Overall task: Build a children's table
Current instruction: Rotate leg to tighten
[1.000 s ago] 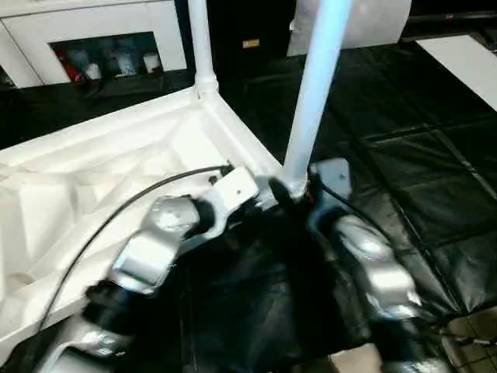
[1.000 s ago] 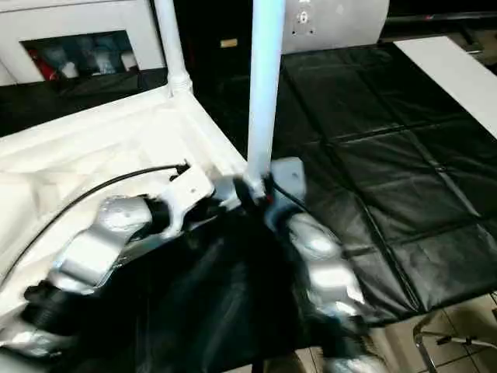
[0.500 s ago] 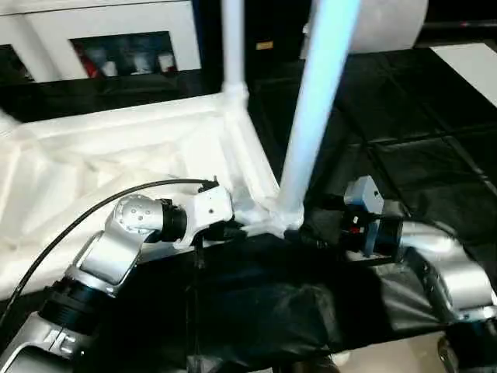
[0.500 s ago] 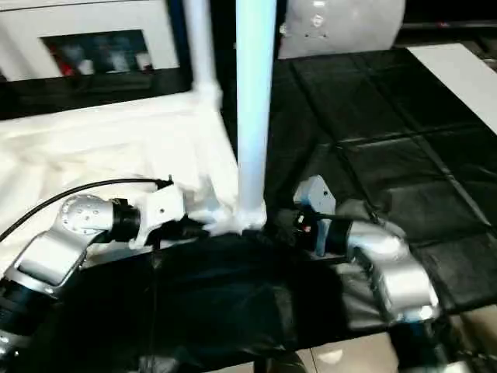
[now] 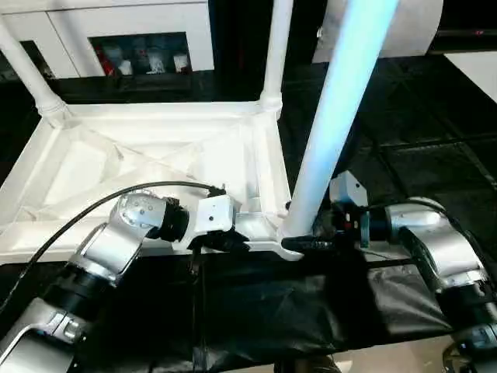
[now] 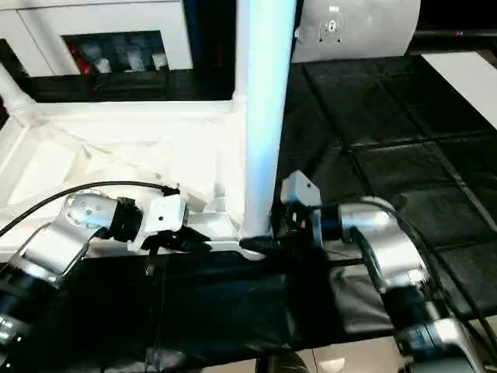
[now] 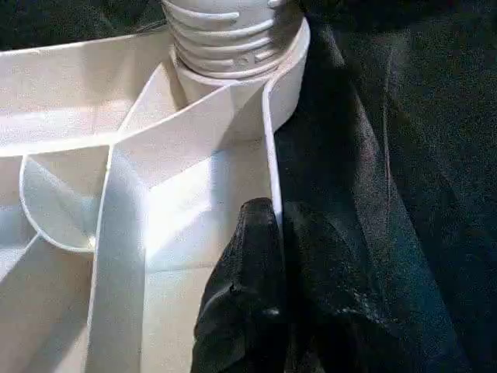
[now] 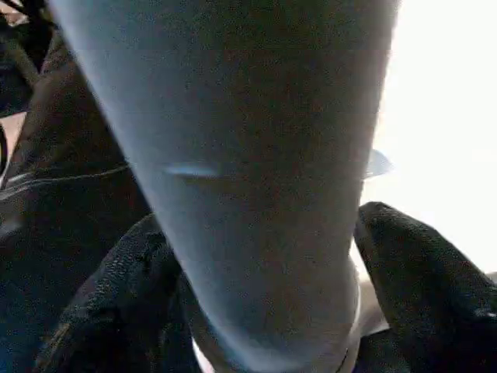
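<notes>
The children's table (image 5: 155, 155) lies upside down on a black padded mat (image 5: 435, 155), its ribbed underside facing up and its legs rising from the corner sockets. The near leg (image 5: 330, 132) stands upright in the corner socket (image 5: 289, 233) nearest the robot, between the two pincers.

The right pincer (image 8: 256, 311) reaches in from the right at the base of this leg. In the right wrist view its two black fingers (image 8: 419, 272) sit on either side of the tube, pressed against it, so the pincer is spread about as wide as the leg and is holding it just above the socket.

The left pincer (image 7: 268, 295) comes in from the left along the table's near rim (image 5: 256, 242). In the left wrist view one finger (image 7: 245, 303) lies inside the rim wall and the other outside it, the thin wall clamped between them in a narrow grip. Just beyond the fingertips sits the socket with the threaded end of the leg (image 7: 229, 35) seated in it.

Beyond the left pincer, across the tabletop, a second leg (image 5: 276, 54) stands in the far corner socket, and a third leg (image 5: 27, 74) rises tilted from the far left corner. A black cable (image 5: 93, 214) arcs over the left forearm. White cabinets (image 5: 147, 31) stand behind the mat.
</notes>
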Controlling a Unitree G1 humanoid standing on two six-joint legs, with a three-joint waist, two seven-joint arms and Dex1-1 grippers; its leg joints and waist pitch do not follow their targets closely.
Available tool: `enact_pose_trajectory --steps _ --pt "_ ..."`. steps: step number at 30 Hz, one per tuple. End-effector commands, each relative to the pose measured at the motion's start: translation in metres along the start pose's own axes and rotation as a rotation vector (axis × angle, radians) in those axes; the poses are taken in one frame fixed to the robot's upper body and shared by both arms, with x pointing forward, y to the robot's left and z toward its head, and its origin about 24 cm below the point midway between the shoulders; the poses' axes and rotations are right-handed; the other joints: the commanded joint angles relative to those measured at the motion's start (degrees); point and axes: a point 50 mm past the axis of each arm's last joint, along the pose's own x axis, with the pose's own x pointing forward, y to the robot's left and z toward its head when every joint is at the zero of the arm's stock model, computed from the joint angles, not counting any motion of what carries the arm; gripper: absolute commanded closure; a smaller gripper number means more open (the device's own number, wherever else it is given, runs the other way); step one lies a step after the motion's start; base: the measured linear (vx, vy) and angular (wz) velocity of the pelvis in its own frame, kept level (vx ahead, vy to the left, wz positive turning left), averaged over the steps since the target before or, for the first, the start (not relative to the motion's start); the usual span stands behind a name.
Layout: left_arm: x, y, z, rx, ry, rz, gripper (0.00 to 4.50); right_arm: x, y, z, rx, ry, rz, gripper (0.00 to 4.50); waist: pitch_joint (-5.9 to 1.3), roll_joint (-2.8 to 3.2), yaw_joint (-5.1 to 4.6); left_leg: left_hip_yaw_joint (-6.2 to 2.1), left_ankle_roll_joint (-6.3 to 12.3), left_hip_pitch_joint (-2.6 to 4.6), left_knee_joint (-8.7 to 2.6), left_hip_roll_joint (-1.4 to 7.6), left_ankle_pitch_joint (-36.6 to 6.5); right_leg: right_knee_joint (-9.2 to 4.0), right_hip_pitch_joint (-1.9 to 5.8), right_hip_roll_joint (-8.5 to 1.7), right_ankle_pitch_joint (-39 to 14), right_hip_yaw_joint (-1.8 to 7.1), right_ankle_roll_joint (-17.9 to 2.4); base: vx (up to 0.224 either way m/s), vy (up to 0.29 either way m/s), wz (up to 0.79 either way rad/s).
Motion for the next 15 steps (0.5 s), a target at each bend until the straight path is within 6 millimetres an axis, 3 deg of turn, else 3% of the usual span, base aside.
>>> enact_pose_trajectory --steps 1,4,10,12,15 --pt "0.0073 -0.0064 -0.0023 0.027 0.035 -0.091 4.5 0.0019 -0.0002 0.0008 -0.017 0.009 0.027 1.15 -4.52 -0.61 -0.28 0.05 8.69 -0.48 -3.19 2.07 2.4 -3.15 4.25 -4.68 -8.2 4.07 -12.6 0.0 0.0 0.0" --pt "0.0072 -0.0062 -0.003 0.03 0.033 -0.095 4.5 0.0035 0.0002 -0.0005 -0.015 0.014 0.049 1.37 -4.56 -0.69 -0.31 0.05 9.24 -0.62 -3.14 2.04 2.6 -3.07 4.33 -4.71 -7.7 3.97 -12.8 0.0 0.0 0.0" --pt "0.0071 -0.0058 -0.0043 0.025 0.032 -0.099 4.5 0.0048 0.001 -0.0034 0.0 0.016 0.07 1.75 -4.35 -0.65 -0.23 0.07 8.34 -0.57 -3.27 2.06 1.1 -3.46 4.29 -4.71 -10.8 3.95 -12.0 0.0 0.0 0.0" --pt "0.007 -0.0061 -0.0055 0.015 0.033 -0.1 4.5 0.0065 0.0034 -0.0063 0.017 0.014 0.082 1.79 -4.25 -0.36 -0.19 0.01 8.36 -0.61 -3.26 2.06 1.4 -3.38 4.23 -4.68 -9.9 3.96 -12.0 0.0 0.0 0.0" --pt "0.0074 -0.0058 -0.0068 -0.007 0.031 -0.086 4.5 0.009 0.0064 -0.0089 0.045 0.002 0.09 1.83 -4.22 -0.38 -0.24 0.02 8.56 -0.59 -3.28 2.08 1.4 -3.35 4.25 -4.63 -9.2 3.92 -12.4 0.0 0.0 0.0"
